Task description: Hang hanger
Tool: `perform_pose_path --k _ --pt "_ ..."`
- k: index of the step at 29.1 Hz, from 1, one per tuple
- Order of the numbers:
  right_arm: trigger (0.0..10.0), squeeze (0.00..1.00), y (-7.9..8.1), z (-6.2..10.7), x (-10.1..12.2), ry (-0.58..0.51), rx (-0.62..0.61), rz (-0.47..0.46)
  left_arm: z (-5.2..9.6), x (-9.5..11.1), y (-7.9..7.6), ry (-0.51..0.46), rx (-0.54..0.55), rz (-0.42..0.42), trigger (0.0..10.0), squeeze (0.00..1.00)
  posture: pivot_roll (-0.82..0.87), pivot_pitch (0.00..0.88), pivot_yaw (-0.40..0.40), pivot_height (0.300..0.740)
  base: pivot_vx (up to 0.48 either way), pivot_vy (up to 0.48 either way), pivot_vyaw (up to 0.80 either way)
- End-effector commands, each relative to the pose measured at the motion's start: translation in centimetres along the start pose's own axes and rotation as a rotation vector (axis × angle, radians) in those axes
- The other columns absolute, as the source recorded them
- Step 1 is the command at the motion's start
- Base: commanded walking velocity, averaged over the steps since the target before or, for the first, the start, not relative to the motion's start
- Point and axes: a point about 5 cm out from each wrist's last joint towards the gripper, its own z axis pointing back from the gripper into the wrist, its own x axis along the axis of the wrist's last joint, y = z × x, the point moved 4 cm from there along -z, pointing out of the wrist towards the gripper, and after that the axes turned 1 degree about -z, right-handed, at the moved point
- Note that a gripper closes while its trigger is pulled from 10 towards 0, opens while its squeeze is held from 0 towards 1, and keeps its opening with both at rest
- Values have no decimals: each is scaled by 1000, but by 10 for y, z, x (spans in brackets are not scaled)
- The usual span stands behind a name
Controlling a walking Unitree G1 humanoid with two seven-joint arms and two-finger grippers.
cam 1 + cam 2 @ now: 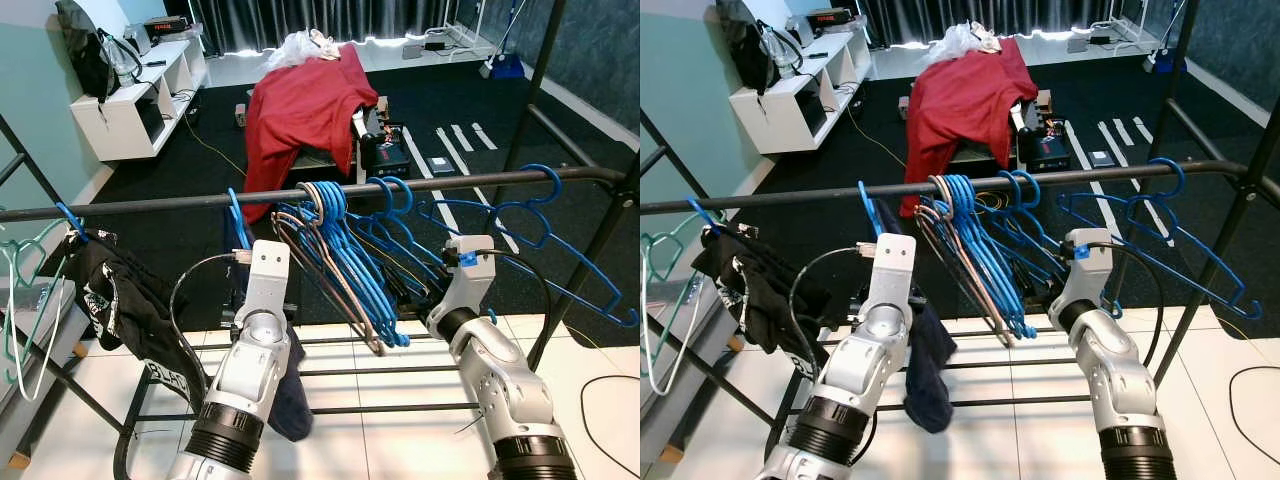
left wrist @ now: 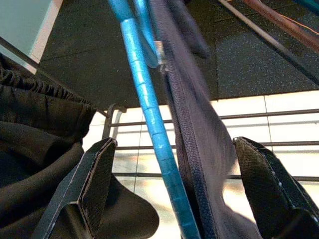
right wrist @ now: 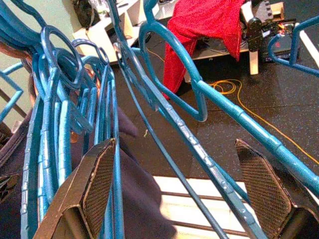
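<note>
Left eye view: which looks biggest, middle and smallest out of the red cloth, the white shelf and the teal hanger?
1. red cloth
2. white shelf
3. teal hanger

The hanger is much closer to the camera, so its place is unsure.

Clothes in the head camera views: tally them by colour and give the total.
Black: 1, a black garment hanging at the left end of the rail.
Navy: 1, a navy garment on a blue hanger inside the open left gripper.
Red: 1, a red cloth draped beyond the rail.
Total: 3
</note>
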Motion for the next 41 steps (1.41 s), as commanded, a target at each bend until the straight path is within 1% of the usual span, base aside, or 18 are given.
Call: perform_pose_path --k 1,2,3,8,20,23,24,25,26,27,28,29,30,32,33,34,37,41 --pt "10000 0 4 -1 0 -2 9 -14 0 6 1 -31 -12 -2 6353 0 -102 77 108 735 0 0 0" --pt "10000 0 4 -1 0 -2 8 -13 0 12 1 -73 -53 11 2118 0 -102 76 106 735 0 0 0" --pt "10000 0 4 -1 0 -1 8 -12 1 14 0 -100 -99 19 0 0 -102 76 105 735 0 0 0" --pt "10000 0 2 -2 1 0 7 -8 1 9 -2 -88 -169 28 0 0 -104 74 101 735 0 0 0" --pt "10000 0 2 -3 1 1 7 -1 -3 8 3 -91 -163 25 0 0 -106 69 98 735 0 0 0" --pt "10000 0 1 -3 1 2 6 1 -5 14 8 -118 -156 22 0 0 -109 61 97 735 0 0 0" --pt "10000 0 1 -3 1 3 5 2 -7 21 17 -142 -131 21 0 0 -110 59 97 735 0 0 0" --pt "10000 0 1 -3 1 3 5 2 -7 21 17 -142 -131 21 0 0 -110 59 97 735 0 0 0" --pt "10000 0 0 -4 0 4 4 3 -10 26 28 -160 -102 22 0 0 -108 56 98 735 0 0 0" --pt "10000 0 0 -4 0 5 3 4 -13 32 49 -182 -45 28 0 0 -103 53 97 735 0 0 0" --pt "10000 0 -1 -4 0 6 3 5 -14 36 62 -194 -7 32 0 0 -102 52 96 735 0 0 0" --pt "10000 0 -1 -4 -1 8 3 6 -13 38 83 -214 37 45 0 0 -95 49 91 735 0 0 0" --pt "10000 0 -1 -4 -1 8 3 6 -13 38 83 -214 37 45 0 0 -95 49 91 735 0 0 0" --pt "10000 0 -2 -4 -2 12 5 8 -5 38 111 -255 76 57 0 0 -88 45 84 735 0 0 0" --pt "10000 0 -3 -4 -2 14 5 9 -1 36 119 -263 88 58 0 0 -86 45 83 735 0 0 0" --pt "10000 0 -3 -4 -2 14 5 9 -1 36 119 -263 88 58 0 0 -86 45 83 735 0 0 0" --pt "10000 0 -3 -5 -3 23 10 16 13 16 132 -262 91 56 0 0 -80 40 75 735 0 0 0" --pt "10000 0 -4 -5 -4 24 11 18 17 11 133 -258 88 54 0 0 -79 40 75 735 0 0 0"
